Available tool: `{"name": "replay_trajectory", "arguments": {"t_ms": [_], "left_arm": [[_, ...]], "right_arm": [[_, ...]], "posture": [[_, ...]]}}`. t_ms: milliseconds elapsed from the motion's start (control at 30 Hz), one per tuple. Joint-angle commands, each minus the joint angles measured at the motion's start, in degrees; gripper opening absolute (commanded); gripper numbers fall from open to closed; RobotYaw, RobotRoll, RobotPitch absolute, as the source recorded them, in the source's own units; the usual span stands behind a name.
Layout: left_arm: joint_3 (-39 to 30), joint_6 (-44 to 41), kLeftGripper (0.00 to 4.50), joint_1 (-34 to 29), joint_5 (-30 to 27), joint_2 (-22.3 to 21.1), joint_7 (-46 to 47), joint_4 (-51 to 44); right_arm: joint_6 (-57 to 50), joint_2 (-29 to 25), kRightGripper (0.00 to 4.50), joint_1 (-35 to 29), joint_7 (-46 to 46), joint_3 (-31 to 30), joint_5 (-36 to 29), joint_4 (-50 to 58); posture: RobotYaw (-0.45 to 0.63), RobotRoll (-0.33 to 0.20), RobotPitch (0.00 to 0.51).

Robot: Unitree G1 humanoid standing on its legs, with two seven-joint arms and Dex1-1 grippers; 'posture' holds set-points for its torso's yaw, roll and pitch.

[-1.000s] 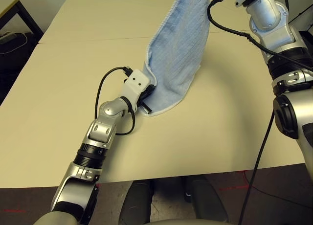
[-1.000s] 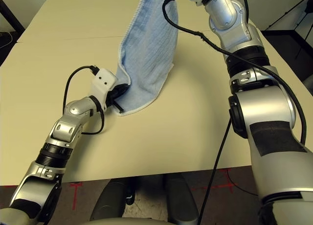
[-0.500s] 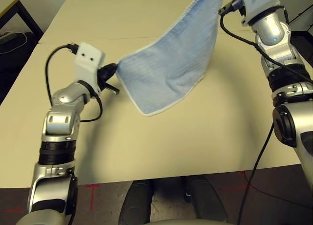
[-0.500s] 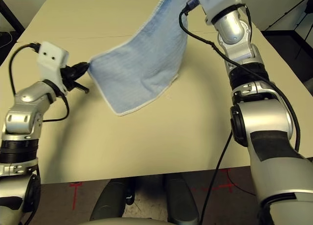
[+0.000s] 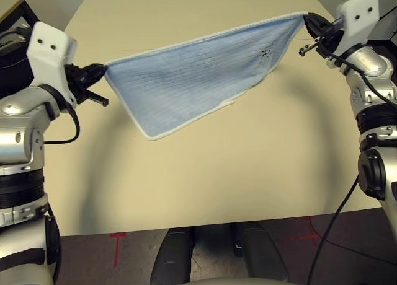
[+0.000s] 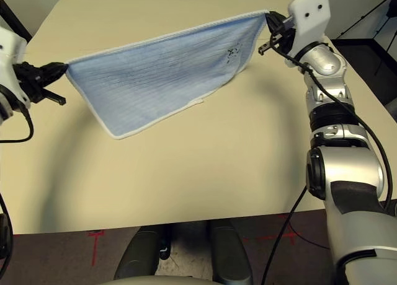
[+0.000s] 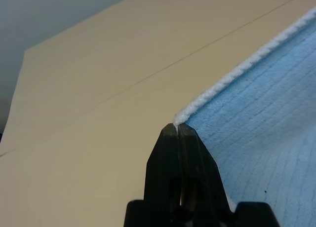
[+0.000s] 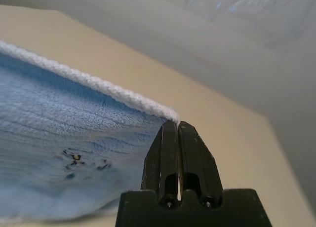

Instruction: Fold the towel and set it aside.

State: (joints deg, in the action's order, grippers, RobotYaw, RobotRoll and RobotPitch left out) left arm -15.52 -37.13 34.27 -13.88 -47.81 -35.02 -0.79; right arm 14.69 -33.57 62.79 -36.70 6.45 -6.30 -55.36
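1. Left pincer [image 7: 179,126]: clenched, grasping one corner of the towel [image 5: 186,68] right at the fingertips. White edging enters between the tips.
2. Right pincer [image 8: 178,123]: also clenched, grasping another corner at the tips.
3. Towel: light blue, faint stripes, white edging. Spans the gap between the two pincers, above the desk [image 5: 217,179]. The edge joining the gripped corners is pulled nearly straight; the rest hangs below it, spread out.
4. A free corner hangs nearer the robot than the left pincer and a bit to its right. Can't tell if the lower edge touches the desk.
5. Dark marks [image 5: 267,52] on the cloth, near the right pincer and just to its left. A small white nub [image 5: 228,102] sits on the lower edge, between the pincers.
6. Desk: pale surface, under and around both pincers. A thin seam crosses it beyond the left pincer. Soft shadows fall on the robot's side of each pincer.
7. Black cable [image 5: 75,124] loops off the left arm behind its pincer. Another cable [image 6: 335,99] runs from near the right pincer back along that arm.
8. Floor [image 5: 146,248] with red marks [image 5: 117,248]: past the desk's near edge, robot's side of both pincers.
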Motion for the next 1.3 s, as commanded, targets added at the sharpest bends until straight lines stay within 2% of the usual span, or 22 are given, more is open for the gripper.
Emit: {"name": "replay_trajectory", "arguments": {"t_ms": [33, 200, 367, 533, 633, 767, 967, 1100, 1200, 1300], "left_arm": [[-1.9, -1.0, 0.01, 0.5, -0.4, -1.2, 1.0, 2.2], [-2.5, -2.4, 0.01, 0.7, -1.2, -1.4, 1.7, 2.8], [-2.3, -1.8, 0.01, 4.0, -1.1, -1.8, 2.7, 5.8], [-1.7, 0.8, 0.01, 11.0, -0.2, -4.0, 2.1, 13.0], [-0.6, 1.9, 0.01, 14.7, -0.1, -4.9, 1.3, 16.9], [1.9, 5.7, 0.01, 18.9, 1.3, -5.2, 0.6, 24.4], [5.9, 13.7, 0.01, 26.4, 4.8, -2.3, 3.6, 39.2], [7.2, 22.7, 0.01, 33.4, 8.0, -0.5, 8.3, 50.4], [7.4, 28.7, 0.01, 38.3, 9.5, -0.2, 10.5, 56.7], [6.9, 32.9, 0.01, 40.4, 9.6, -0.1, 11.2, 59.8]], "right_arm": [[-6.8, -2.2, 0.0, -2.2, -7.7, 3.2, -5.0, 1.2], [-18.9, -3.3, 0.0, -3.3, -18.0, 6.3, -12.6, 5.4], [-27.8, -5.2, 0.0, 1.7, -20.8, 10.4, -17.9, 4.7], [-30.9, -7.8, 0.0, 7.7, -20.8, 12.3, -19.1, 0.7], [-30.7, -8.0, 0.0, 9.7, -20.4, 11.9, -18.3, -0.9], [-27.6, -5.6, 0.0, 9.9, -17.5, 9.4, -14.9, -3.1], [-18.6, -0.5, 0.0, 10.7, -6.4, 5.8, -7.7, -9.1], [-12.4, 1.8, 0.0, 12.8, 0.0, 7.1, -6.7, -12.2], [-8.1, 1.2, 0.0, 15.1, 3.7, 9.2, -7.3, -13.7], [-5.5, -0.1, 0.0, 16.1, 4.8, 10.5, -7.9, -14.6]], "posture": [[0.09, 0.0, 0.198], [0.08, 0.0, 0.21], [0.08, 0.0, 0.215], [0.07, 0.0, 0.219], [0.07, 0.0, 0.22], [0.07, 0.0, 0.226], [0.07, 0.0, 0.229], [0.09, 0.0, 0.242], [0.09, 0.0, 0.248], [0.08, 0.0, 0.251]]}}
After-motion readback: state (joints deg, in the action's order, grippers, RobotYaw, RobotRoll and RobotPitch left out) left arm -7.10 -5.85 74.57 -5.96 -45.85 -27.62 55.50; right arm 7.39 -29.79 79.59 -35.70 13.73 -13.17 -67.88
